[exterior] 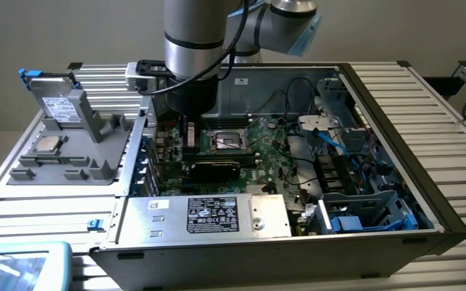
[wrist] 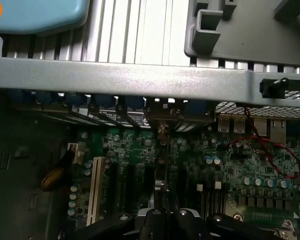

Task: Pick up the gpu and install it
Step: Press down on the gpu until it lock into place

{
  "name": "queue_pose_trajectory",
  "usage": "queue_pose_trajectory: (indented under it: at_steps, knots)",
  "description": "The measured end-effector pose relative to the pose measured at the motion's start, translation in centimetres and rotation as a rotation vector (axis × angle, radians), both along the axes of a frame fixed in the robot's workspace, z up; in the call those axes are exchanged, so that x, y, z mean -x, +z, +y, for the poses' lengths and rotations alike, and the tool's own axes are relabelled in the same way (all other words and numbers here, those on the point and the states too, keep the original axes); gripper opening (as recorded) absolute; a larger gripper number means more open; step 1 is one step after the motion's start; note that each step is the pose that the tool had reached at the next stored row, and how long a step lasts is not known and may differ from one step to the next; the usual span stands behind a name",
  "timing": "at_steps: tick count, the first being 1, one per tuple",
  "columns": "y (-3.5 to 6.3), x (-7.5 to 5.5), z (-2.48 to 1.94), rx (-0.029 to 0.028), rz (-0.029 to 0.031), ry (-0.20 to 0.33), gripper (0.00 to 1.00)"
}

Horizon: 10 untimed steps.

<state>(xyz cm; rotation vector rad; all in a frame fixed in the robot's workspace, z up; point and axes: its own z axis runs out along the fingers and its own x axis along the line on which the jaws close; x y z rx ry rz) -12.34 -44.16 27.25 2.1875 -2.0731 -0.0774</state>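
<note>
I have the arm reaching down into the open computer case (exterior: 395, 200), over the motherboard (exterior: 286, 148) near the case's rear wall. The gripper (wrist: 162, 212) is pressed together on the gpu (wrist: 162, 165), pinching it by its upper edge. The card hangs edge-on, standing upright between the expansion slots, its silver bracket (wrist: 163, 131) up against the rear slot openings. Judgement: this is the install step, with the card lowered at or into its slot. I cannot tell if it is seated. Finishing calls for a straight downward press, with the card kept square to the slot and the bracket lined up with its opening.
</note>
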Motion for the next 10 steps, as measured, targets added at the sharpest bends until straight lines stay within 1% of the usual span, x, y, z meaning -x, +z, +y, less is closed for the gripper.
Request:
queue_pose_trajectory:
  at_steps: [2, 6, 10]
  knots:
    - [-0.15, 0.21, 0.09, 0.0017, 0.0, 0.0, 0.12]
    - [-0.32, 0.18, 0.13, 0.0024, -0.0019, 0.001, 0.12]
    - [-0.35, 0.18, 0.13, 0.0027, -0.0021, 0.001, 0.12]
